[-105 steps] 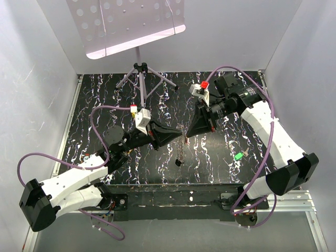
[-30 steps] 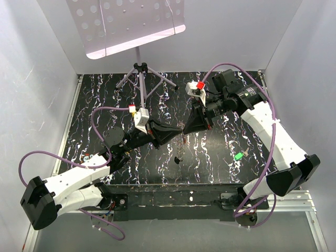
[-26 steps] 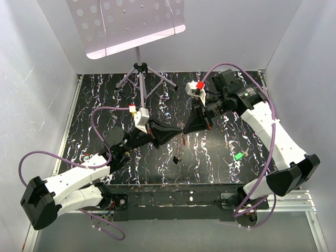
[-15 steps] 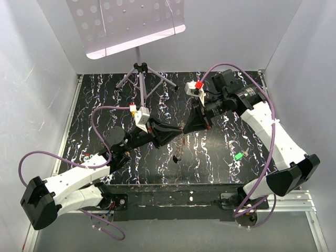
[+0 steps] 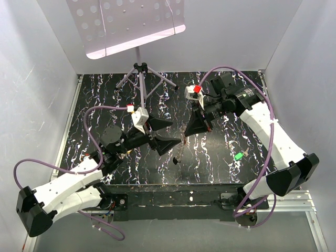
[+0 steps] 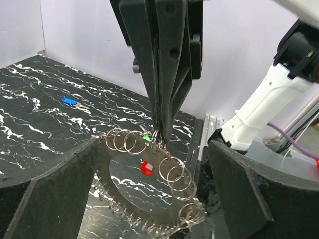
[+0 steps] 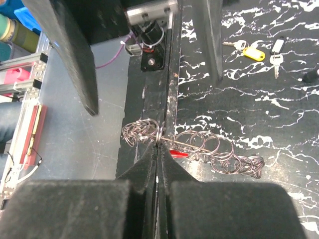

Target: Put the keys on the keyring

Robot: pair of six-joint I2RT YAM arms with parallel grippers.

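The keyring (image 6: 175, 175), a chain of thin silver rings, hangs in the air from my right gripper (image 7: 158, 149), which is shut on it. In the top view the keyring (image 5: 179, 149) dangles below the right gripper (image 5: 185, 134). My left gripper (image 5: 177, 132) is open, its fingers (image 6: 55, 194) standing wide on either side of the rings without touching them. A red key head (image 6: 146, 168) shows among the rings (image 7: 199, 144); whether it is threaded on I cannot tell. Loose keys lie on the table: a green one (image 5: 239, 156), a blue one (image 6: 70, 101), a yellow one (image 7: 254, 52).
A music stand (image 5: 137, 73) with a perforated white tray (image 5: 126, 26) stands at the back of the black marbled table (image 5: 105, 100). White walls close in left, right and behind. A silver key (image 7: 276, 50) lies beside the yellow one.
My left gripper has opened wide, let go of the rings and drawn back a little to the left. The right gripper stays shut on the keyring, which now hangs from it alone.
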